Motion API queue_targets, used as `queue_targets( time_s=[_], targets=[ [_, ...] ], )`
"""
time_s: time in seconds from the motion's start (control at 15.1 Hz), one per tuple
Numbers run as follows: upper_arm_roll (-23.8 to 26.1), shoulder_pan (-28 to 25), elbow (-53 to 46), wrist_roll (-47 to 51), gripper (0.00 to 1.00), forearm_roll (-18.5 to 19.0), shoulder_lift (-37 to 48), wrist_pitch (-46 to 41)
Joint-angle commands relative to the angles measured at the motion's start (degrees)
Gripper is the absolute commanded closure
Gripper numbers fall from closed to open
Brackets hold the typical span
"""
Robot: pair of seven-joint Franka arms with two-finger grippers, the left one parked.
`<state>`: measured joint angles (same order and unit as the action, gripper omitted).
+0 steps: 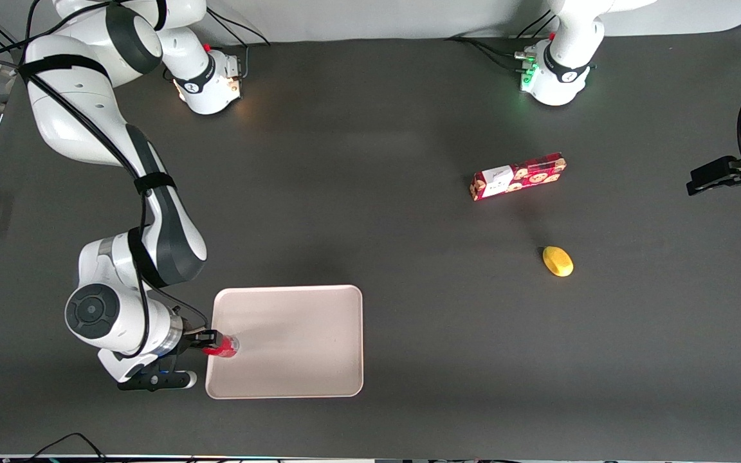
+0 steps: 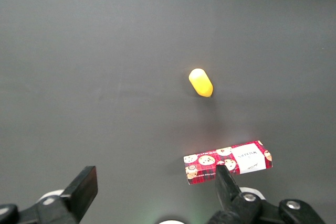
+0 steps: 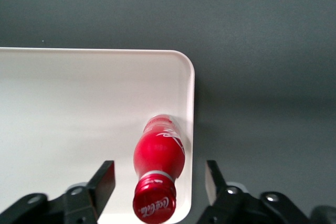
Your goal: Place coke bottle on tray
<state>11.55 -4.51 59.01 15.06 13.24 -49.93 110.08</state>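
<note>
gripper of the working right arm sits low over the edge of the tray that faces the working arm's end of the table, in the part of the table nearest the front camera. in the right wrist view the gripper has its jaws spread wide, one dark finger on each side of the coke bottle, with a clear gap between each finger and the red body, so it has hold of nothing. the coke bottle stands upright on the tray floor, just inside the low rim, its red cap facing up toward the wrist camera and its white lettering showing on the shoulder. the tray is a pale cream-pink rectangle with rounded corners, lying flat on the dark table, and nothing else rests on it.

farther from the front camera, and well off toward the parked arm's end of the table, a small yellow object lies on the dark surface. farther still, a red cookie box with a white label lies flat, near the yellow object but apart from it. the left wrist view shows the same pair, yellow object and cookie box, with bare table between them.
</note>
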Motion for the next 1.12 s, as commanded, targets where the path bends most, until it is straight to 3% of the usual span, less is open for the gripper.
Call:
queue_targets(
  time_s=[0.0,0.13,0.46,0.73,0.86,1.06],
  targets=[
    [0.93,0.02,-1.18,1.47,0.00,1.79,0.00,-0.04],
    [1.98,-0.06,-1.18,1.90,0.00,5.37,0.96,-1.35],
    [2.95,2.48,-1.00,6.04,0.00,4.96,11.06,-15.13],
    [-1.16,5.82,0.30,-0.43,0.00,-2.07,19.40,-24.02],
    [-4.85,5.82,6.52,-5.63,0.00,-3.65,25.90,-24.92],
    [-11.79,5.30,18.37,-14.15,0.00,-9.53,36.62,-23.35]
  ],
)
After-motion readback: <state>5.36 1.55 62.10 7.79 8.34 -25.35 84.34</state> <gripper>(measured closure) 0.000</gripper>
